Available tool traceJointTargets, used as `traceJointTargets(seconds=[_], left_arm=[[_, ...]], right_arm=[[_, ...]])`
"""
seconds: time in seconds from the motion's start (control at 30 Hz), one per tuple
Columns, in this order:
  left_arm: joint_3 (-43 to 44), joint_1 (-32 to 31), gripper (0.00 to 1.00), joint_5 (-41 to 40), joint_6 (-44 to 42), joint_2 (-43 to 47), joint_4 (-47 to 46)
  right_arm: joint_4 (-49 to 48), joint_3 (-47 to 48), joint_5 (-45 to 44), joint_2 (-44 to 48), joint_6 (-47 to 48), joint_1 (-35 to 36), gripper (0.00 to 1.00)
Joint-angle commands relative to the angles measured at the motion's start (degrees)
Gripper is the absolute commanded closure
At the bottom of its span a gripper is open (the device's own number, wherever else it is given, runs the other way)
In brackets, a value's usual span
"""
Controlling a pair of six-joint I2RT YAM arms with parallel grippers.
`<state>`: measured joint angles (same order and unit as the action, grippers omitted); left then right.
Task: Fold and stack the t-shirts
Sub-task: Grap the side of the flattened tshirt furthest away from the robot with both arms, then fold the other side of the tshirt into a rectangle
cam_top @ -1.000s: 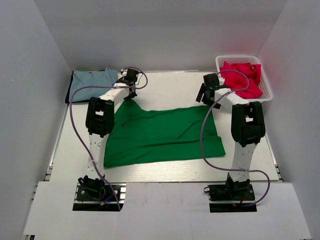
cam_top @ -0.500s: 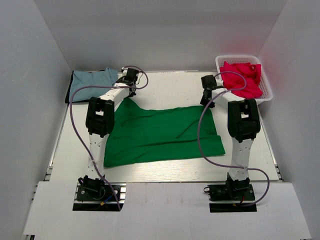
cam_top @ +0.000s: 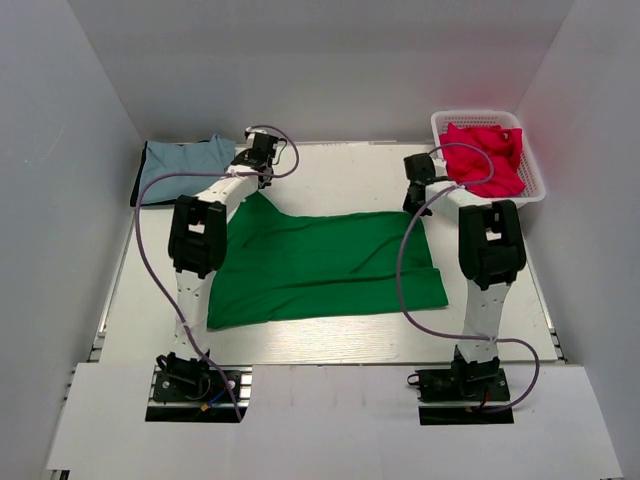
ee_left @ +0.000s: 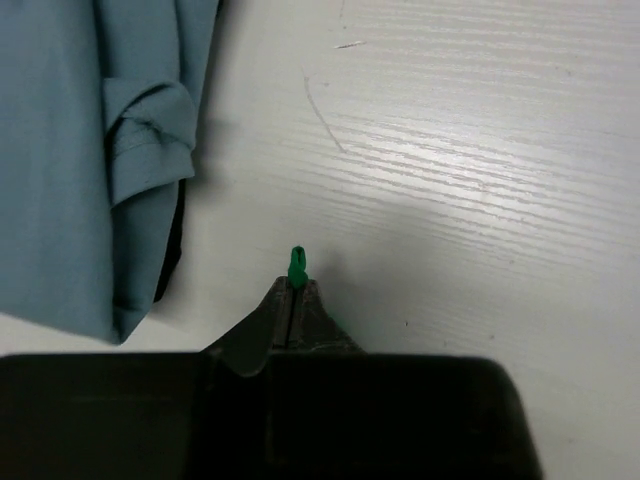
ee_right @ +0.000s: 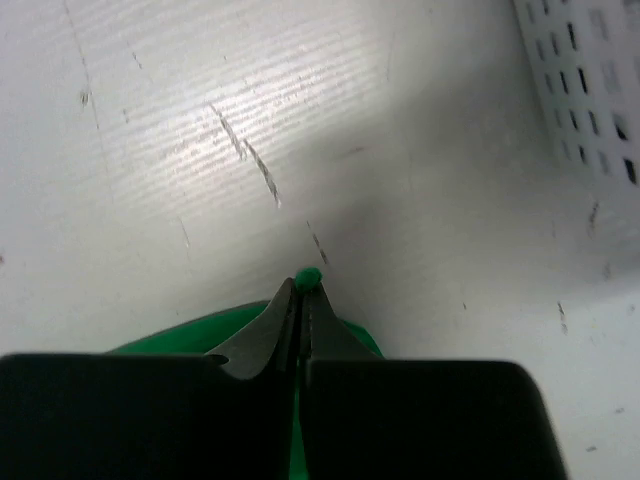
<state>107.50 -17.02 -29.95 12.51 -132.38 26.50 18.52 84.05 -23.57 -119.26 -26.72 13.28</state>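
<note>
Far corners of green t-shirt [cam_top: 330,265] covered in top view by left gripper [ee_left: 296,292] and right gripper [ee_right: 301,292]; left edge partly hidden under left arm [cam_top: 197,235]. Wrist views: small green bits shown at pinched fingertips, and a wider green stretch behind them in the right one, rest blocked by black gripper bodies. Left wrist view: grey-blue t-shirt [ee_left: 60,150] cut off by left and top edges; dark layer [ee_left: 172,255] beneath it not identifiable. Right wrist view: basket [ee_right: 590,90] cropped at right edge, blurred. Top view: red t-shirts [cam_top: 485,155] bunched, count cannot be told.
</note>
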Motion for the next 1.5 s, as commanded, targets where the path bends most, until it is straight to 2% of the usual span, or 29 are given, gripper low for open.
traceJointTargets(seconds=[0.0, 0.17, 0.4, 0.63, 0.73, 0.83, 1.03, 1.37, 1.4, 1.47], left_arm=[[-3.68, -0.91, 1.00, -2.04, 0.48, 10.71, -0.84], [-11.07, -2.06, 1.00, -3.18, 7.07, 18.89, 4.07], [-27.68, -3.72, 1.00, -0.64, 18.41, 31.80, 11.72], [-39.29, -4.87, 1.00, 2.27, 28.26, 42.97, 18.15], [-43.77, -5.40, 1.00, 5.52, 31.87, 46.76, 21.31], [-49.48, -5.40, 1.00, 5.52, 35.82, 52.12, 23.42], [-53.44, -5.40, 1.00, 6.04, 38.55, 59.85, 25.44], [-60.03, -5.40, 1.00, 13.25, 41.19, 62.50, 27.90], [-61.17, -5.40, 1.00, 14.30, 41.19, 63.46, 27.90], [-62.59, -5.40, 0.72, 16.50, 41.19, 64.61, 30.27]], right_arm=[[-5.24, -4.50, 0.89, 7.19, 3.33, 0.52, 1.00], [-8.24, -10.74, 3.09, 15.19, 5.89, 1.49, 1.00], [-9.82, -21.89, 3.36, 24.42, 6.24, 2.54, 1.00], [-9.12, -27.35, 2.04, 30.57, 4.31, 2.63, 1.00], [-6.84, -27.10, 1.26, 31.81, 3.26, 2.54, 1.00], [-5.25, -27.45, -0.41, 33.39, 2.73, 2.37, 1.00], [-3.76, -30.00, -0.77, 36.12, 2.81, 2.45, 1.00], [-3.15, -34.92, -1.91, 37.44, -1.66, 2.37, 1.00], [-2.88, -35.70, -2.52, 37.61, -2.36, 2.45, 0.87], [-0.43, -37.02, -3.58, 38.05, -5.70, 2.28, 0.54]])
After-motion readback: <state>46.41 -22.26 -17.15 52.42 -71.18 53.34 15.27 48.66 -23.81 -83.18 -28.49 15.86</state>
